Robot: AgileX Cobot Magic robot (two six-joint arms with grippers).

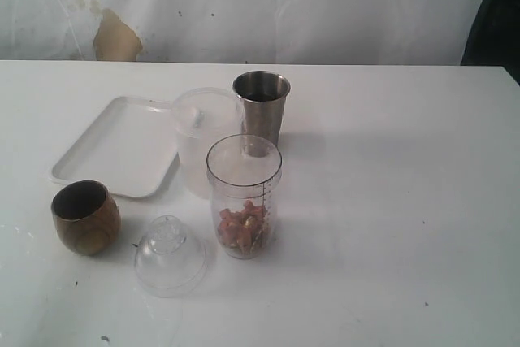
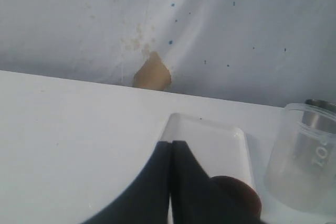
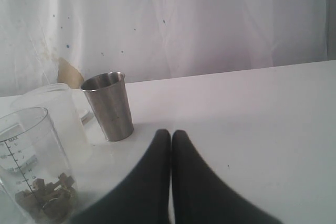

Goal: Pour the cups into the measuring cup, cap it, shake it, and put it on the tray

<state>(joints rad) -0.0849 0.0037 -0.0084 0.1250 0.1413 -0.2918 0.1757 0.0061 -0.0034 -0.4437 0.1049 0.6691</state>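
The clear measuring cup [image 1: 244,197] [image 3: 30,166] stands upright mid-table with reddish-brown bits at its bottom. Its dome cap [image 1: 170,254] lies on the table to its front left. The brown wooden cup [image 1: 85,216] [image 2: 239,194] sits upright at the left, and the steel tumbler [image 1: 262,111] [image 3: 108,106] stands behind the measuring cup. The white tray [image 1: 120,145] [image 2: 212,145] lies at the back left. Neither arm shows in the exterior view. My left gripper [image 2: 171,144] is shut on nothing, short of the tray. My right gripper [image 3: 170,134] is shut on nothing, well short of the tumbler.
A wider frosted plastic cup [image 1: 203,137] [image 2: 305,158] [image 3: 55,114] stands between the tray and the tumbler, close behind the measuring cup. A white cloth backdrop with a tan patch [image 1: 116,38] hangs behind the table. The table's right half [image 1: 406,201] is bare white surface.
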